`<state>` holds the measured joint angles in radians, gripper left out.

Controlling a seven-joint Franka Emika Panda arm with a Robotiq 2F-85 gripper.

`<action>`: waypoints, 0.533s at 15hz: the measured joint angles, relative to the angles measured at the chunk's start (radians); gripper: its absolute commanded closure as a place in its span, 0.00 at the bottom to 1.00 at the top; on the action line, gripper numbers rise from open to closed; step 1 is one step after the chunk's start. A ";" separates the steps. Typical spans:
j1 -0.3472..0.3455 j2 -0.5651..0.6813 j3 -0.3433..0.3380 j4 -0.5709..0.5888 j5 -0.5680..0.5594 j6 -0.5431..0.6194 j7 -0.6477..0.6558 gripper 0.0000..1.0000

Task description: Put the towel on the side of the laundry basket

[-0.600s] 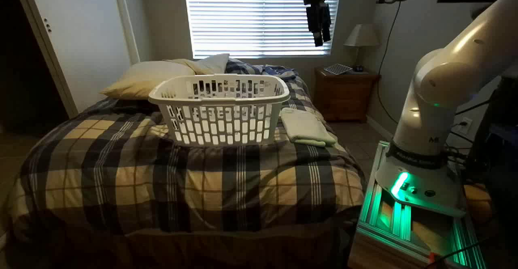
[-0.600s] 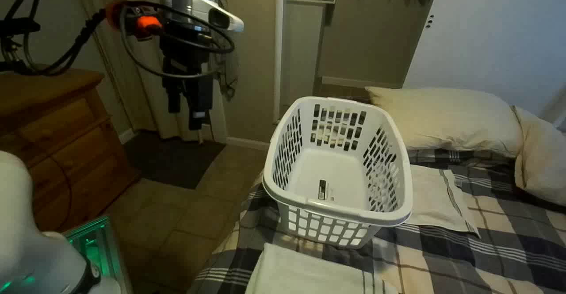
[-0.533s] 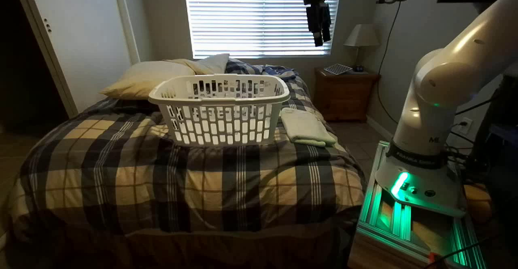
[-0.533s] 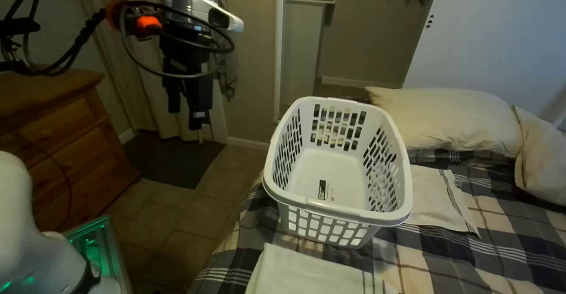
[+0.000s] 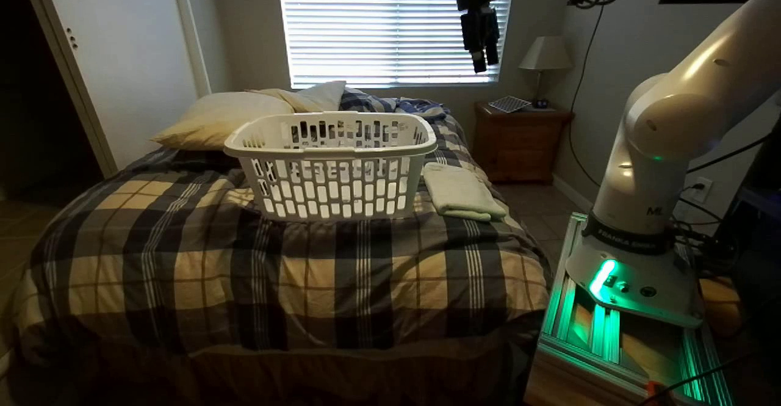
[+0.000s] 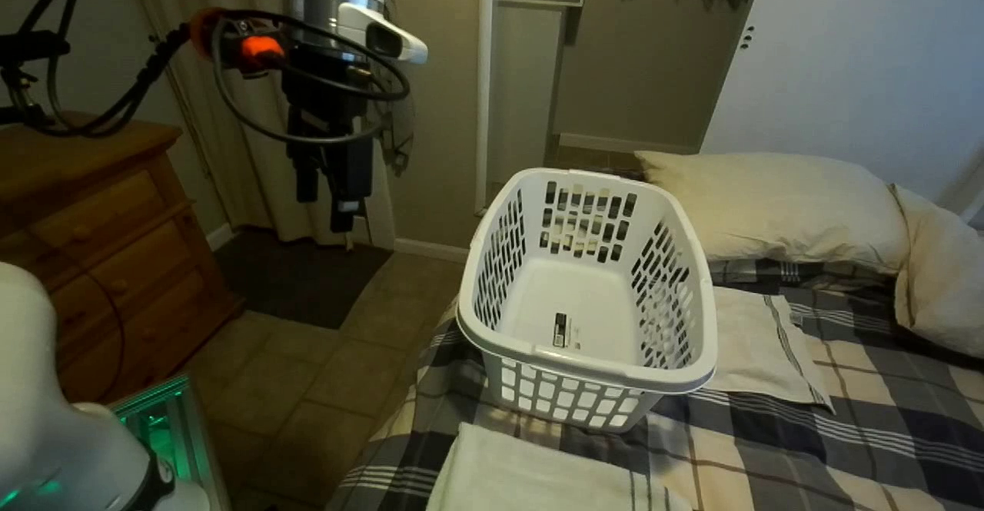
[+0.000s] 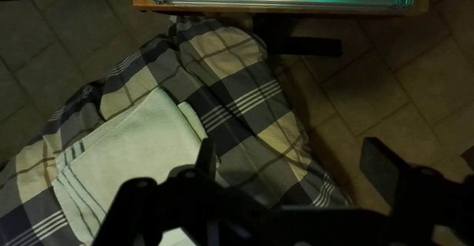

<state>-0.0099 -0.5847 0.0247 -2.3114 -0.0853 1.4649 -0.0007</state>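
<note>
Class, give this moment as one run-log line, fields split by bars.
claw: open, holding nothing | basket: upright on bedspread | folded towel: on bedspread, beside basket | second cloth: partly hidden by basket

The gripper (image 7: 292, 159), fingers parted wide, hangs over a plaid bedspread (image 7: 240, 124), with a folded off-white towel (image 7: 137, 146) partly behind one finger, floor tiles (image 7: 374, 90) behind the other, and an aluminium frame (image 7: 281, 0) beyond both.

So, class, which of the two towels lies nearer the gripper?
The thicker towel by the end of the basket; only it shows in the wrist view. The flatter towel lies beyond the basket.
</note>
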 measured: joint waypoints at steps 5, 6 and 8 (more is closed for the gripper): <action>-0.016 0.089 0.015 -0.119 -0.151 0.226 0.096 0.00; -0.016 0.111 0.022 -0.146 -0.184 0.293 0.114 0.00; -0.016 0.151 0.034 -0.193 -0.235 0.421 0.159 0.00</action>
<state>-0.0256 -0.4342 0.0590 -2.5049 -0.3200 1.8861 0.1584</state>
